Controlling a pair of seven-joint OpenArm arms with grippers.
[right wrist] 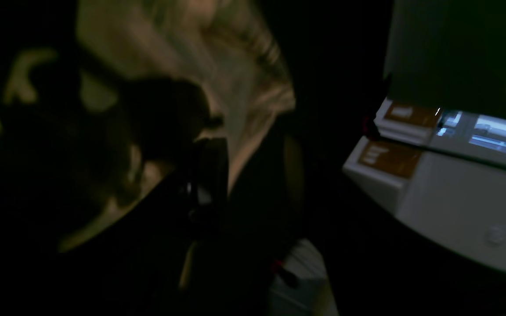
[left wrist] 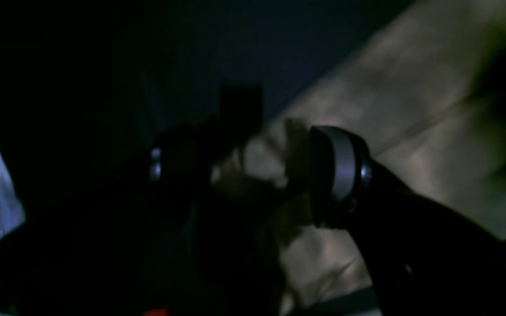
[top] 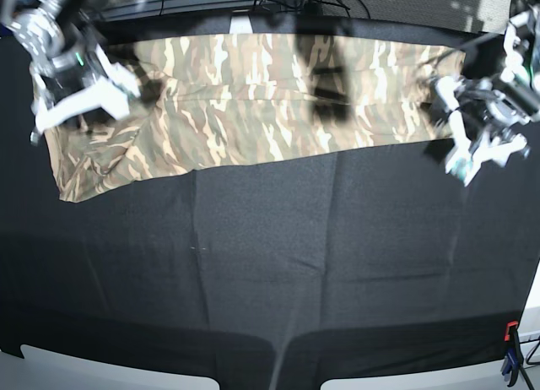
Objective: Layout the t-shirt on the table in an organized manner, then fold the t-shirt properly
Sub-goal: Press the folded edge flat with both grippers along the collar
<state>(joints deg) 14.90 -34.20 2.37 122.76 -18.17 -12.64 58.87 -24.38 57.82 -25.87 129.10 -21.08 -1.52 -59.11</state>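
The shirt (top: 253,103) lay folded into a long band across the far side of the desk (top: 270,263). Left gripper (top: 451,124) at its end, jaws spread; right gripper's (top: 126,86) jaws part open.

T-shirt (top: 253,103): camouflage print in tan, olive, brown, cream. Lies flat as long horizontal band across far part of counter (top: 278,263), folded lengthwise, faint crease line running along its length. Left end in base view flares wider and reaches further toward near edge; right end narrower. Some wrinkles near left end. Counter: wide, covered in matte black cloth with few shallow creases; near half bare.
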